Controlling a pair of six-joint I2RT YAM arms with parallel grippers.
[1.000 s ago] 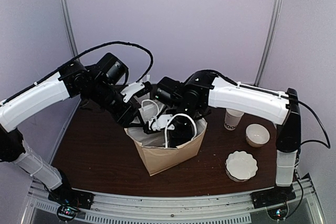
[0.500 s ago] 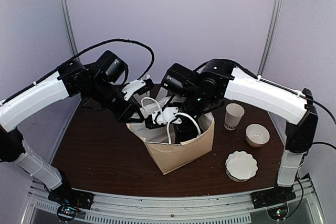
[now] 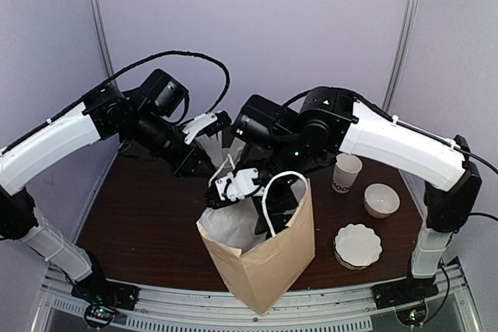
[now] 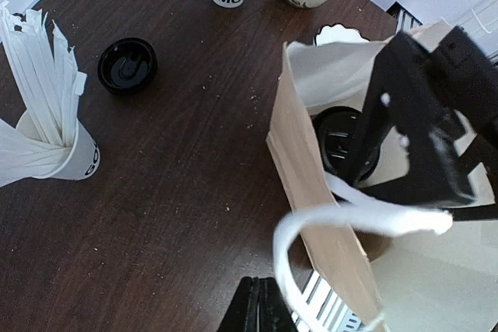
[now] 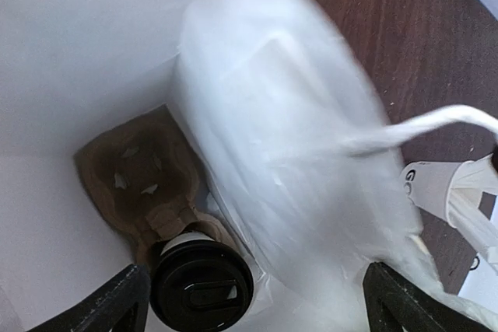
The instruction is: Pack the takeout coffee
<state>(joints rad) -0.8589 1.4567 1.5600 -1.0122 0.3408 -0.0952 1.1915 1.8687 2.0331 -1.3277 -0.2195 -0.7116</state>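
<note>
Takeout coffee (image 5: 201, 285) bagged; left gripper (image 4: 255, 305) jaws closed, right gripper (image 5: 253, 289) jaws spread: withdraw it slowly, clear of the bag handle (image 4: 389, 217).

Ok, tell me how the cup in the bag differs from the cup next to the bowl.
The bagged cup is capped in black; the open cup is uncovered. The bagged cup sits in a brown carrier inside the paper bag; the open cup stands on the table beside the bowl. Both are white and upright.
</note>
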